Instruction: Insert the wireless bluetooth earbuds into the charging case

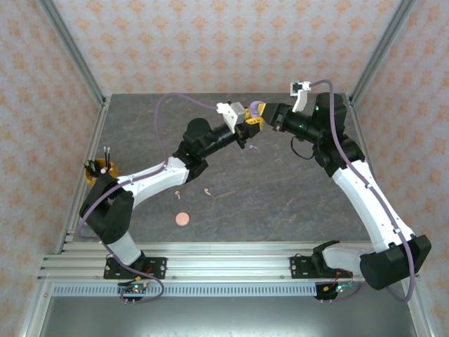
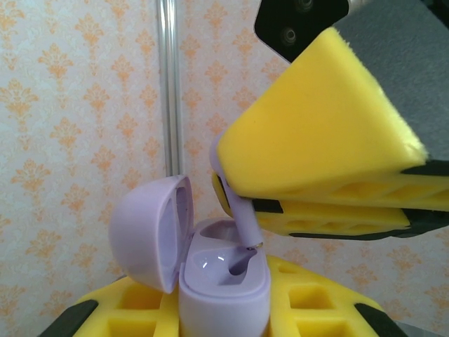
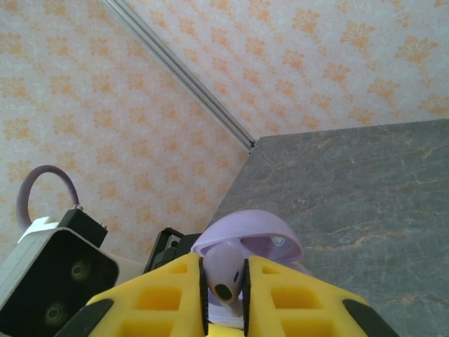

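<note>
Meeting above the far middle of the desk [image 1: 280, 182].
Clenching the left end effector [image 2: 224, 316] on the open purple charging case [image 2: 224, 281], lid tipped left; grasping in the right end effector [image 3: 224, 288] a purple earbud [image 2: 243, 221], stem down at a well's mouth. Lying apart on the desk: round pink case [image 1: 183, 218], pink earbuds [image 1: 207, 189].

Your table [image 1: 295, 189] is dark grey and stone-patterned. Left of centre you have one pale pink earbud [image 1: 179, 193] near a second pink earbud [image 1: 208, 190]. A round pink case [image 1: 183, 219] lies nearer, and a tiny pale purple earbud [image 1: 252, 148] farther back.
</note>
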